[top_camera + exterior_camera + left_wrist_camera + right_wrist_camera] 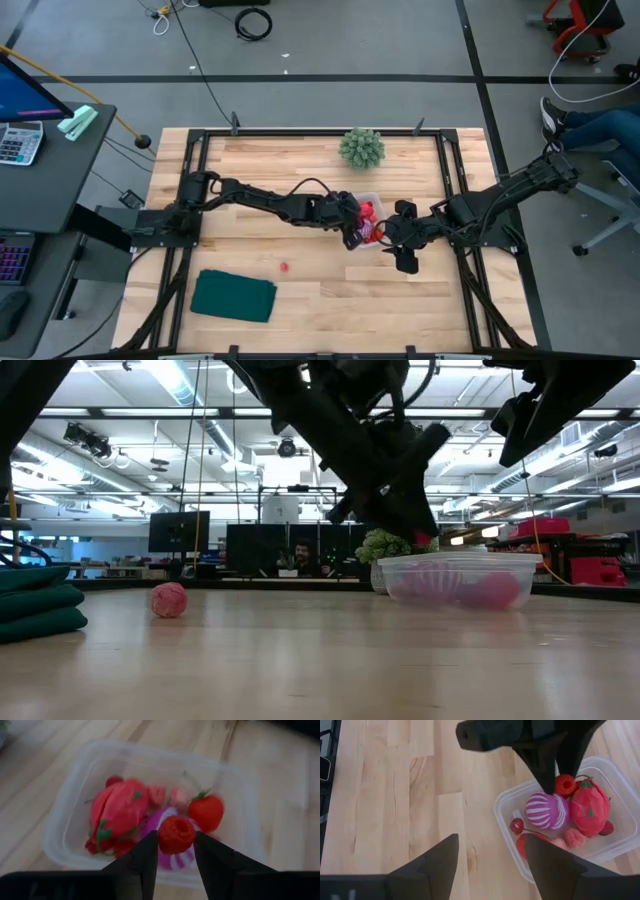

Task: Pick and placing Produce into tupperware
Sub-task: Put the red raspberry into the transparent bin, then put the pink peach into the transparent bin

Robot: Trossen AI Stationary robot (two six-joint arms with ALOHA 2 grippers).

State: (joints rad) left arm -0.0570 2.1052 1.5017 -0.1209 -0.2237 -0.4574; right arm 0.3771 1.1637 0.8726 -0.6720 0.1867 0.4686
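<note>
Nearest the low camera: dark green folded cloth (38,610) at the desk (330,295) edge, w/ 1 loose red raspberry (169,600) just beyond. Mid-desk, the clear tupperware (507,800) holds a purple-striped ball (547,811), a large red dragon-fruit piece (590,807), a strawberry (206,812) & small red berries. Left gripper (175,851) hangs over the tub, its fingers pinching 1 raspberry (176,834) (above the striped ball). Right gripper (491,865) sits beside the tub, fingers apart, empty. Farther back: green bushy plant (361,147).
</note>
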